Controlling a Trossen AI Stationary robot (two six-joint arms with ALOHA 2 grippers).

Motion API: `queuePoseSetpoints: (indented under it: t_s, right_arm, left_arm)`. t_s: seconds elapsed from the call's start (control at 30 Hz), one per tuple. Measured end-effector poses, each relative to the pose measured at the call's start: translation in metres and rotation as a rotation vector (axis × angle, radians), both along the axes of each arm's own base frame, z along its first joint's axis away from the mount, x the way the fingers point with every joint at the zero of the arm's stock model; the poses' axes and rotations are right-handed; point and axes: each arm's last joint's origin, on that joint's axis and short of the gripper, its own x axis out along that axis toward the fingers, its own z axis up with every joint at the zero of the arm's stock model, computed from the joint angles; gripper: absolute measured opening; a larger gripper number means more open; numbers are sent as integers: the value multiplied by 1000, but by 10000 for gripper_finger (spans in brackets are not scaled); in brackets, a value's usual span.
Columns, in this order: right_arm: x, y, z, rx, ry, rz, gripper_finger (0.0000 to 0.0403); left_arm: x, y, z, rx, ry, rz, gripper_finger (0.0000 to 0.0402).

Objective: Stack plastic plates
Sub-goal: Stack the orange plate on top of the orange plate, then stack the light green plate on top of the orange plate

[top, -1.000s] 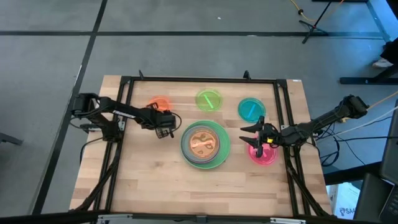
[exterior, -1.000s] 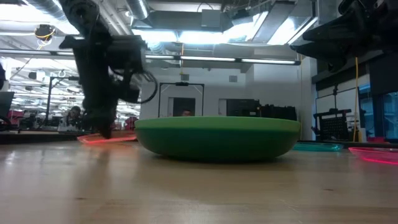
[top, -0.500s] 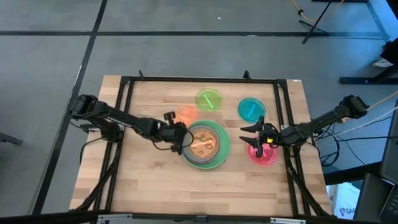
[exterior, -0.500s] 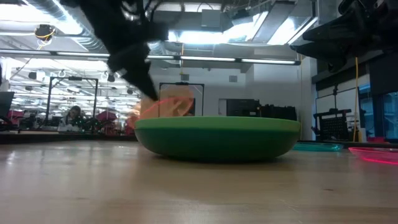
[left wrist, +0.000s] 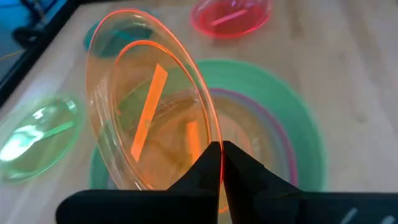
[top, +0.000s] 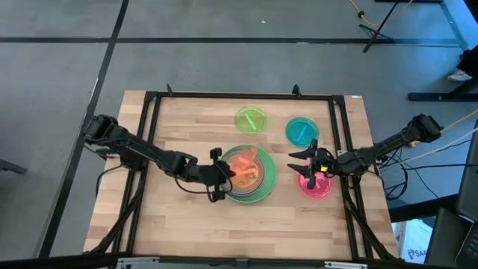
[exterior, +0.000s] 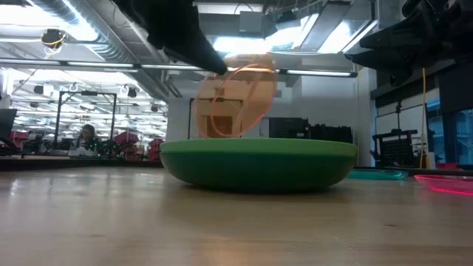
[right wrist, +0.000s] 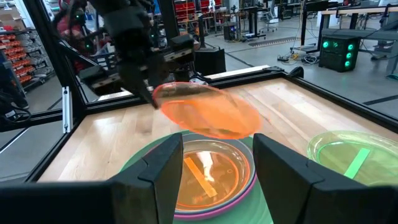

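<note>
A stack of plates [top: 246, 175] stands mid-table: large green plates at the bottom [exterior: 259, 164], a magenta rim [left wrist: 283, 134] above them, and a small orange plate [right wrist: 208, 177] inside. My left gripper [top: 221, 176] is shut on a second translucent orange plate [top: 243, 163], which it holds tilted over the stack [left wrist: 311, 155]. The lime plate [top: 250, 119], teal plate [top: 302, 131] and red-pink plate [top: 317, 185] lie flat on the table. My right gripper [top: 297, 165] is open and hovers at the red-pink plate's left edge, facing the stack. My left gripper pinches the orange plate's rim [left wrist: 210, 155] between its two fingers. It comes slanting down from the table's left side. The plate [exterior: 236, 96] is lifted clear and steeply tilted, with its hollow side toward the far edge, above the stack's left half.
A black frame [top: 153, 101] borders the wooden table top, with rails along the left and right sides. Bare wood lies near and left of the stack. The room beyond holds benches and equipment.
My left gripper has carried the orange plate from the table's far-left area toward the right and near edge, up over the stack. The plate has left the table, risen clear and tipped from flat to steeply tilted. My right arm has kept still.
</note>
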Motion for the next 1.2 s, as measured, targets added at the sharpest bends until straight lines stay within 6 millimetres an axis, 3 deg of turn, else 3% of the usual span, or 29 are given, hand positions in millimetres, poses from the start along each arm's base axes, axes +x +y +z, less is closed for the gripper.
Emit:
queuePoseSetpoints:
  t_s: [0.37,0.6,0.97,1.2]
  right_arm:
    - [0,0,0,1,-1,0,188]
    - [0,0,0,1,-1,0,188]
    - [0,0,0,0,-1,0,188]
    - [0,0,0,-5,4,-4,188]
  left_arm:
    - [11,-9,-30,-7,78,-48,7]
    - [12,-8,-30,-6,72,-41,14]
    - [12,-9,-25,-65,47,-33,109]
    - [13,-20,-21,-69,-92,-67,113]
